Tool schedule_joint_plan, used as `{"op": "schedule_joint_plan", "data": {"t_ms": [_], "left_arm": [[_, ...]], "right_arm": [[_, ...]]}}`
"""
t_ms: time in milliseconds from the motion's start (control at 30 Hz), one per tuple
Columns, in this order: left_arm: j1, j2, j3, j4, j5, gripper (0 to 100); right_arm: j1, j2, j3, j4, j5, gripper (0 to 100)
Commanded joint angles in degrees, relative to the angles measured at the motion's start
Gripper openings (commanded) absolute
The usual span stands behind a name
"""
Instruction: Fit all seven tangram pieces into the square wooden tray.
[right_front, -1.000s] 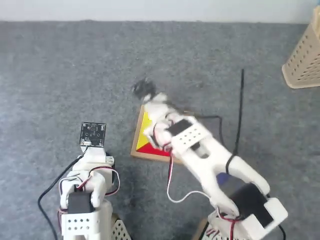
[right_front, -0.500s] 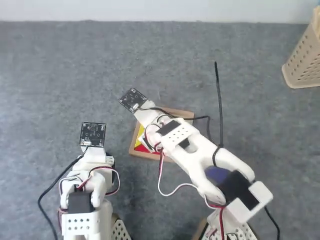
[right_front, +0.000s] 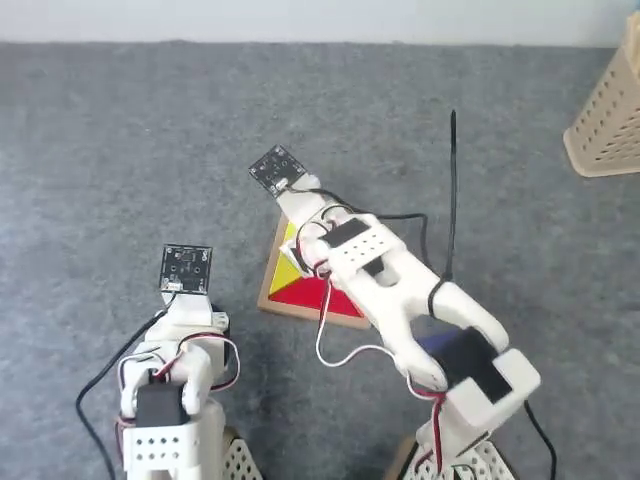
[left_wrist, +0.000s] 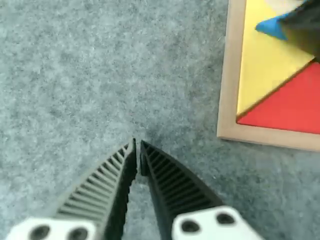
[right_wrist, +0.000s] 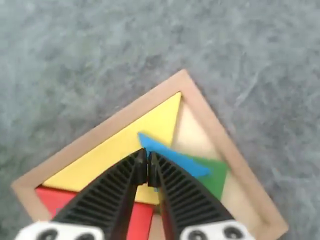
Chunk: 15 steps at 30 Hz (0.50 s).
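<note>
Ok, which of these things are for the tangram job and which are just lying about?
Job: square wooden tray, yellow triangle, red triangle, blue piece, green piece, right gripper.
Lying about: beige perforated basket, left gripper above grey carpet.

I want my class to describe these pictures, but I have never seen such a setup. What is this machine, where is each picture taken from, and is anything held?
Two small robot arms, the left arm and the right arm, work over grey carpet. The high view looks down on both. Each wrist view comes from a camera on one arm, looking along its gripper. The left gripper is closed over carpet beside the wooden tray. The right gripper is closed above the tray, tips at a blue piece lying crooked across the yellow piece and the green piece; a red piece lies flat beside them. Whether it pinches the blue piece, I cannot tell.
</note>
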Motion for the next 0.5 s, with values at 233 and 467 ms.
{"op": "schedule_joint_plan", "data": {"t_ms": [233, 467], "left_arm": [[0.26, -1.05, -0.57, 0.35, -0.18, 2], [0.26, -1.05, -0.57, 0.35, -0.18, 2]], "right_arm": [[1.98, 5.85, -10.46, -1.19, 0.62, 0.6], [5.41, 6.81, -12.31, -1.19, 0.62, 0.6]]}}
